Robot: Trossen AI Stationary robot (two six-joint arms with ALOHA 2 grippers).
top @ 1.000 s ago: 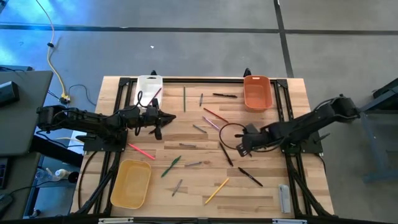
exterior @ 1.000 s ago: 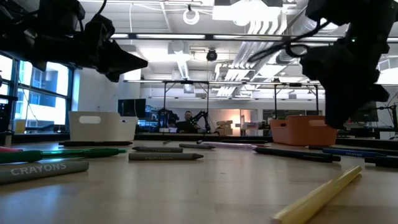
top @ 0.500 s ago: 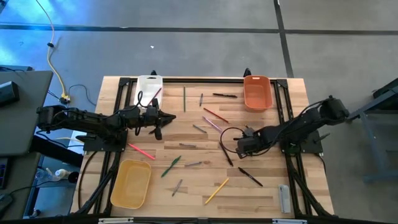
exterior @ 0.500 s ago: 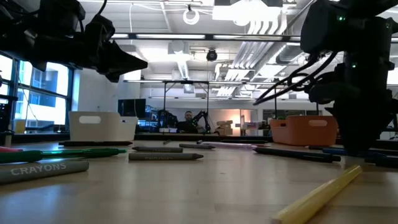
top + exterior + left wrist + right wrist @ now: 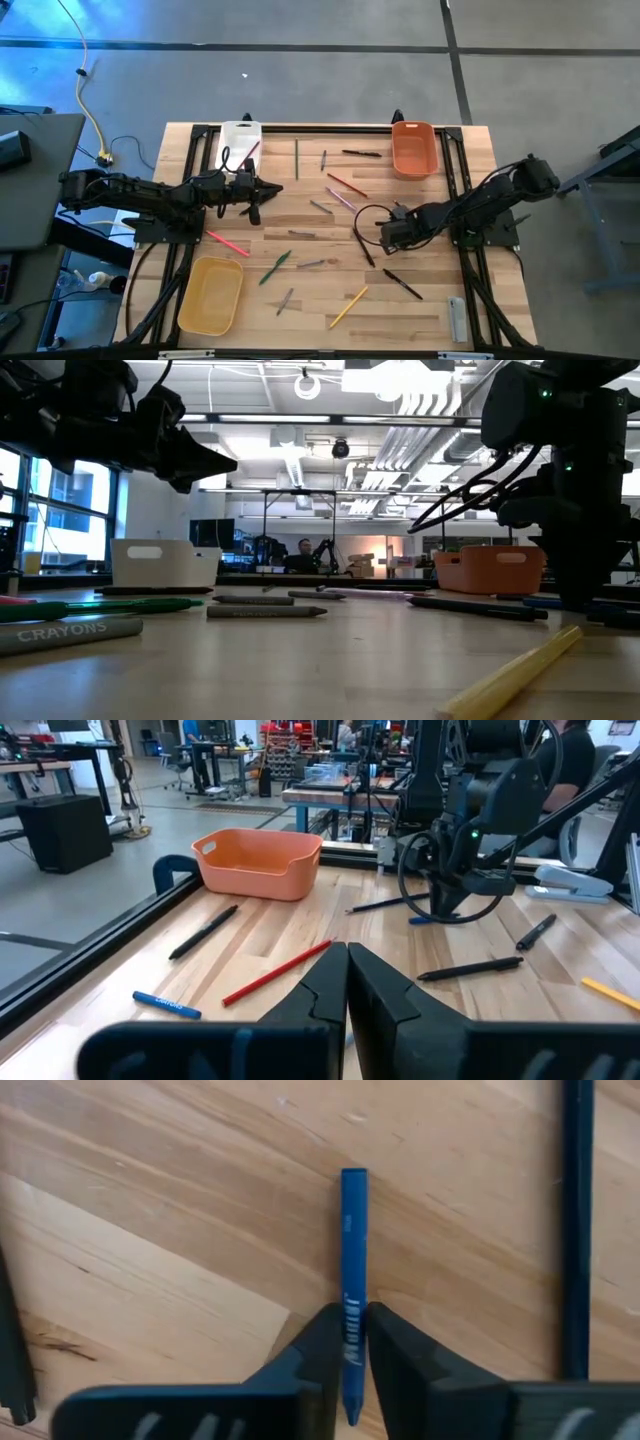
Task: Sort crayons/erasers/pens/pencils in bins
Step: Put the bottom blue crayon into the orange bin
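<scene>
Crayons, pens and pencils lie scattered flat over the wooden table, among them a red pencil [image 5: 228,243], a green stick [image 5: 275,267], a yellow one [image 5: 348,307] and a black pen [image 5: 402,284]. The white bin [image 5: 240,140], orange bin [image 5: 414,148] and yellow bin [image 5: 210,293] stand near the table's corners. My right gripper [image 5: 386,238] is down at the tabletop right of centre, shut on a blue crayon [image 5: 353,1250]. My left gripper [image 5: 268,189] hovers above the table left of centre, shut and empty [image 5: 347,972]. My right gripper pinches the blue crayon between its two fingers [image 5: 322,1342], at a point near its middle [image 5: 352,1320]. It comes from above, pointing down. The fingers stand on either side of the crayon's length. The crayon lies flat on the wood, one end [image 5: 354,1178] sticking out ahead.
A black pen [image 5: 577,1230] lies close beside the blue crayon. A loop of black cable [image 5: 372,212] sits by the right gripper. A grey flat bar [image 5: 457,319] lies at the near right corner. Black frame rails [image 5: 188,160] run along the table's sides.
My right gripper has come down to the tabletop and shifted slightly toward the table's right, then held still. The left arm and the scattered sticks have stayed where they were.
</scene>
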